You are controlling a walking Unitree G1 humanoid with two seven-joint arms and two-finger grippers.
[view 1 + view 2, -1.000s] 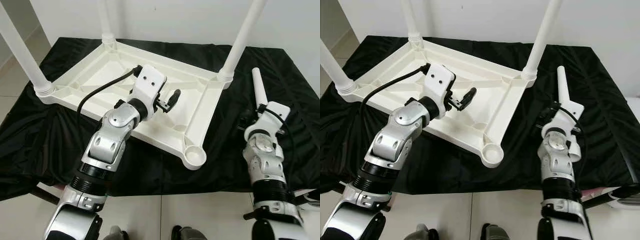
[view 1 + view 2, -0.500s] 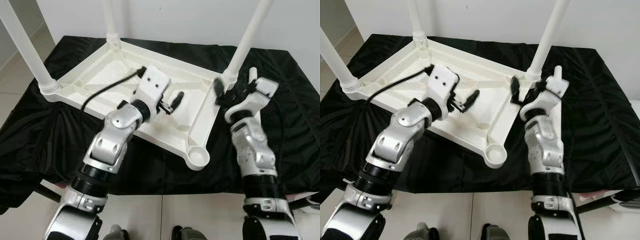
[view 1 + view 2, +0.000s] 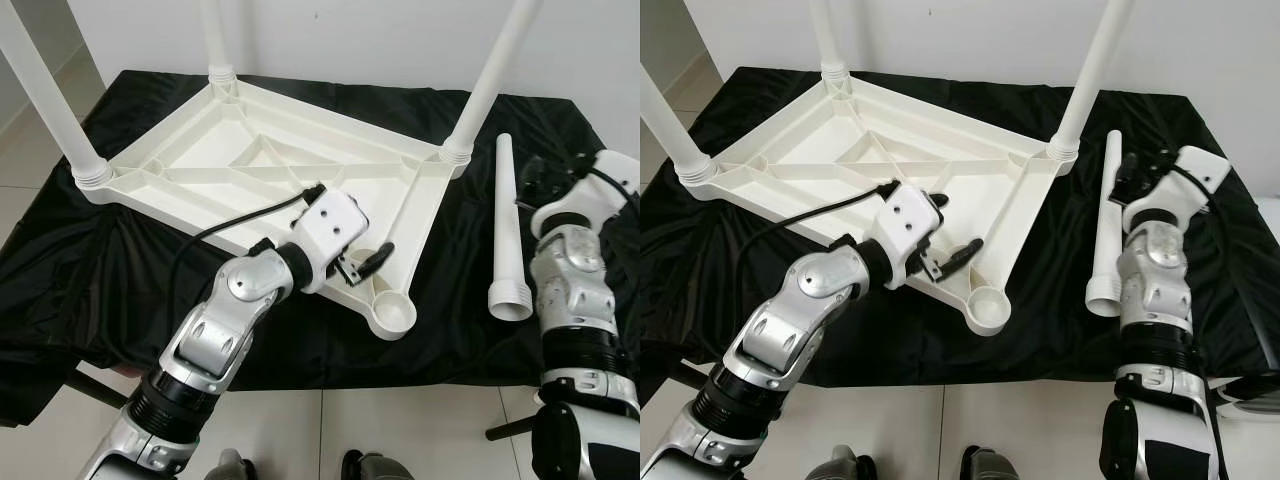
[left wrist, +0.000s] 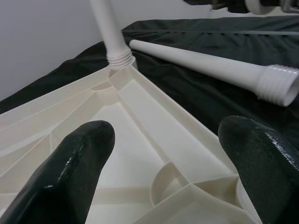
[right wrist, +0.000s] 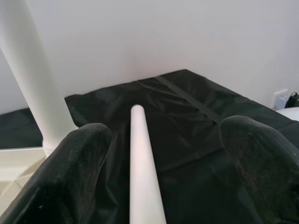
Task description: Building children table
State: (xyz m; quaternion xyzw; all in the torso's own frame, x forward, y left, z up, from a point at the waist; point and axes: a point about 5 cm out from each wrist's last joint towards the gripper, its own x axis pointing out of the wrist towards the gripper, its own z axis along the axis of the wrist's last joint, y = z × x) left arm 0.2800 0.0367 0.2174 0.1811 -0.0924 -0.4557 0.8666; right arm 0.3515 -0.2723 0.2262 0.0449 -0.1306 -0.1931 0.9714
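A white plastic table top (image 3: 250,165) lies upside down on a black cloth. Three white legs stand screwed into its corners, one of them at the far right (image 3: 490,80). The near right corner socket (image 3: 392,315) is empty. A loose white leg (image 3: 505,225) lies flat on the cloth to the right of the top, threaded end nearest me. My left gripper (image 3: 368,262) hovers open just behind the empty socket, holding nothing. My right gripper (image 3: 1135,172) is open beside the loose leg's thin end, and the right wrist view looks along the loose leg (image 5: 142,163) between the fingers.
The black cloth (image 3: 60,270) drapes over the front edge, with pale tiled floor (image 3: 400,430) below. A white wall stands close behind the table. A black cable (image 3: 215,235) loops from my left wrist across the table top's near rim.
My left gripper moved from the middle of the table top to its near right corner. My right gripper swung toward the far right leg, then back out right, uncovering the loose leg.
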